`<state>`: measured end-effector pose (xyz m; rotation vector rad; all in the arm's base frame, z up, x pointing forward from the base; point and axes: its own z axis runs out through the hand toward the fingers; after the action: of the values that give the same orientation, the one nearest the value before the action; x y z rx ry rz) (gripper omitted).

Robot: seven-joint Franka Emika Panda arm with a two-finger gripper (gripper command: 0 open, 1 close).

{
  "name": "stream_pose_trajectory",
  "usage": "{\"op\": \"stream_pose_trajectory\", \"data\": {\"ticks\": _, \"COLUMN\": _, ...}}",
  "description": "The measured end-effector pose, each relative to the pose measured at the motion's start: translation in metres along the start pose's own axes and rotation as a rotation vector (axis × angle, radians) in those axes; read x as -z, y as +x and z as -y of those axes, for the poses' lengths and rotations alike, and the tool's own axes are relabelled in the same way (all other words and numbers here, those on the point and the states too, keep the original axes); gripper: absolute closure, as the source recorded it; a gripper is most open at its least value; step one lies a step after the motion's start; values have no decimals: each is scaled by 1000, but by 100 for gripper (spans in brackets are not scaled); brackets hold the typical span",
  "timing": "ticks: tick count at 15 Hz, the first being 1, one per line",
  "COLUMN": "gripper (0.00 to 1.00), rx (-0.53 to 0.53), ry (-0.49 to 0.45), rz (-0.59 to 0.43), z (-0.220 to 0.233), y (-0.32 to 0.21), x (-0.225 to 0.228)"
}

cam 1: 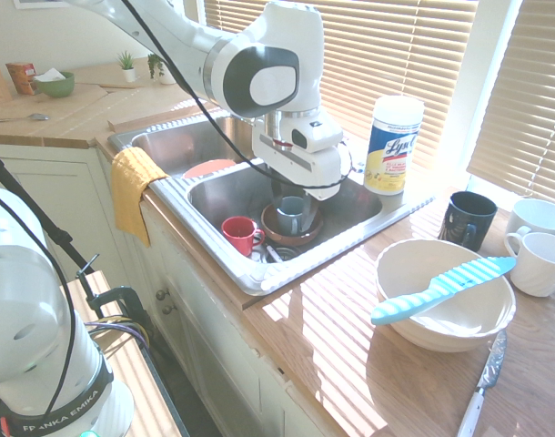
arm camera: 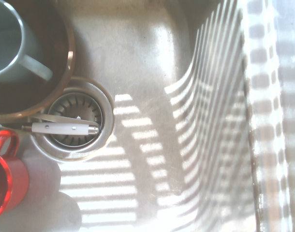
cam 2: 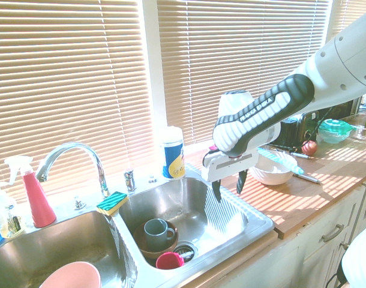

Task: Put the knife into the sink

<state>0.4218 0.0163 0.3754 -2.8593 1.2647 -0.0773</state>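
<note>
Knife point(cam 1: 441, 289): turquoise throughout, handle banded in lighter stripes. Bowl point(cam 1: 446, 294) beneath it: white. Sink point(cam 1: 346, 205): bare shiny steel, crossed by blind-slat shadow stripes. Mugs in the sink: one red point(cam 1: 241, 235), one grey-blue point(cam 1: 291, 215) on a brown dish point(cam 1: 290, 228). Towel point(cam 1: 135, 187): yellow. Desk point(cam 1: 350, 337): light wood. Spray bottle point(cam 2: 36, 195): apparently pink-red; glare.

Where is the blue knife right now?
The knife lies across the rim of the white bowl on the wooden counter, right of the sink in the first exterior view.
</note>
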Motion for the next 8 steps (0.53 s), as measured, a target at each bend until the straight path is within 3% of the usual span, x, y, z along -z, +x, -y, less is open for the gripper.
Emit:
{"op": "stream_pose_trajectory", "data": {"ticks": 4, "gripper": 0, "rx": 0, "ry": 12, "rz": -10, "z": 5, "y": 4, "x": 9}}
{"op": "stream_pose_trajectory", "data": {"ticks": 8, "gripper": 0, "rx": 2, "ry": 18, "rz": -24, "z": -5, "y": 35, "x": 53}}
